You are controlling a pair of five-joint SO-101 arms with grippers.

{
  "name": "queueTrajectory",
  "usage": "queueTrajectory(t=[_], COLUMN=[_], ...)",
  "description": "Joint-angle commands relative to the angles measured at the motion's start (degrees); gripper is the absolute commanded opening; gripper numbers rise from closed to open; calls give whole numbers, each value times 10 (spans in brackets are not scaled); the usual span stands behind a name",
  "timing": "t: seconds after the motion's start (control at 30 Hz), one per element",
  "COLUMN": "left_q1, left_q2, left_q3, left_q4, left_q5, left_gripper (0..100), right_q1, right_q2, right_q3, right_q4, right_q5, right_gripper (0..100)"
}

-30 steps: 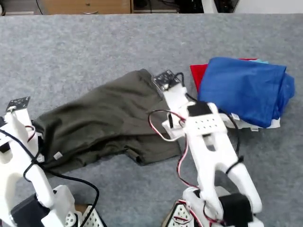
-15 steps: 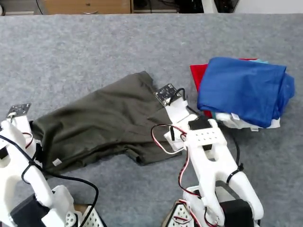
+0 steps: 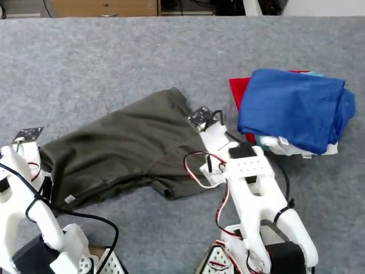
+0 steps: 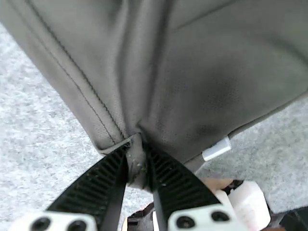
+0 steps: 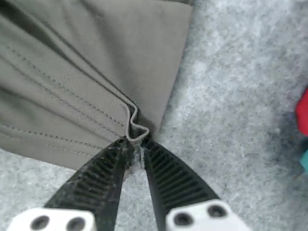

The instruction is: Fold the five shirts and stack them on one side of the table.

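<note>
Room for moving is widest across the far half of the table (image 3: 114,57), where bare grey felt runs to the back edge. More bare felt is left at the near side between the two arm bases. The right side is taken up by the stack (image 3: 274,123) of folded shirts, with the blue shirt (image 3: 293,108) on top and a red shirt (image 3: 238,88) showing at its left edge. A strip of felt parts the stack from the olive shirt (image 3: 125,151).

The olive shirt is spread slantwise over the middle of the table, from the near left up toward the centre, partly folded and lying flat. Its left end is pinched by the left hand (image 4: 137,154), whose jaws are clenched on a bunched ridge of hem. Its right edge, on the side toward the stack, is pinched by the right hand (image 5: 136,140), which is likewise clamped on a small pucker of cloth just above the felt.

From the high view the whole outline of the shirt and its gap to the stack can be judged, but the fingertips are covered by the wrists. Both grips are made plain in the wrist views. In the left wrist view a white tag (image 4: 216,149) is seen close beside the grip; in the right wrist view the stitched seams are seen running into the pinch.
</note>
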Motion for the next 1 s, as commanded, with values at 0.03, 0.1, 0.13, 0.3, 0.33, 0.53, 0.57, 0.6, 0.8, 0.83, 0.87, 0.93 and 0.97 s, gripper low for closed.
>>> queueTrajectory(t=[0.03,0.1,0.13,0.3,0.33,0.53,0.57,0.6,0.8,0.83,0.87,0.93,0.97], left_q1=[-4,-3,-3,-22,-30,-62,-58,-53,49,66,81,102,107], left_q2=[-11,-11,-11,-15,-16,-16,-15,-10,23,42,64,110,137], left_q3=[-3,-3,-4,-9,-13,-129,-162,-194,-238,-238,-243,-258,-268], left_q4=[8,8,8,9,8,62,82,94,33,18,12,0,-7], left_q5=[-12,-14,-14,-9,-10,-8,-1,20,204,225,241,264,273], left_gripper=[20,22,26,207,209,188,144,84,16,19,19,19,19], right_q1=[10,3,1,2,0,-26,-33,-44,-147,-164,-177,-192,-194], right_q2=[-17,-17,-17,-17,-17,-13,-11,-9,80,105,133,193,226], right_q3=[-1,-1,-1,-15,-29,-177,-205,-230,-304,-307,-310,-323,-333], right_q4=[4,4,7,47,69,224,237,240,140,107,75,10,-18], right_q5=[5,5,3,-23,-14,23,8,-12,-108,-127,-144,-167,-174], right_gripper=[2,5,25,302,357,395,331,242,86,80,62,4,1])
